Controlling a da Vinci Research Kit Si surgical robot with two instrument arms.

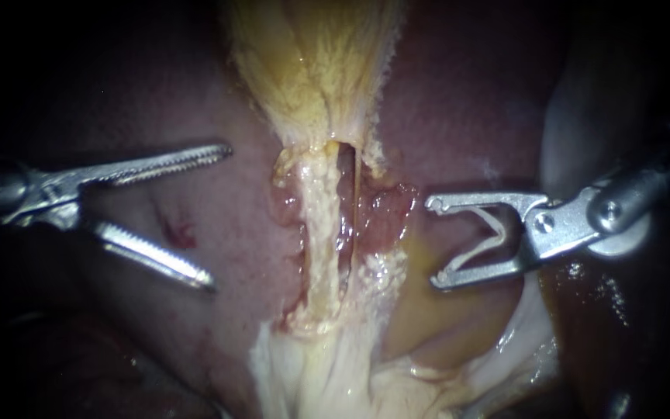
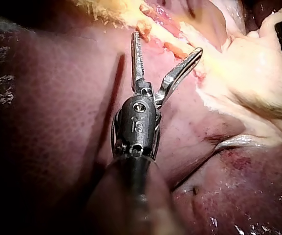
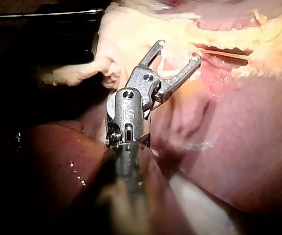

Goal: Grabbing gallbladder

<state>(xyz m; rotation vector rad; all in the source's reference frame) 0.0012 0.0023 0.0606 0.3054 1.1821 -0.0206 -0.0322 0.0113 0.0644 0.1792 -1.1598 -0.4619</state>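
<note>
- Pincer of the left instrument (image 1: 221, 216): spread wide, its toothed jaws well apart with nothing between them. It hangs over the liver (image 1: 234, 240), off to one side of a pale tube (image 1: 321, 233), and touches no tissue that I can make out.
- Gallbladder (image 1: 312, 62): the yellowish, fibrous body at the top centre of the endoscope view. It tapers down toward the opened tissue where the tube runs lengthwise. It lies apart from the left pincer, so the grab is not yet made.
- The wide opening probably serves the task. The tapering end looks bulky, and a broad bite would give the teeth enough wall to hold without slipping.
- Right instrument (image 1: 432, 243): its pincer also stands wide, with a pale clip (image 1: 490, 237) seated between the two jaws and apparently touching both. It sits on the far side of the tube, near it but not touching. It is likely held clear so the left one has room.
- Next move, as I judge it: bring the left pincer across and up to the tapering end, then close on it.
</note>
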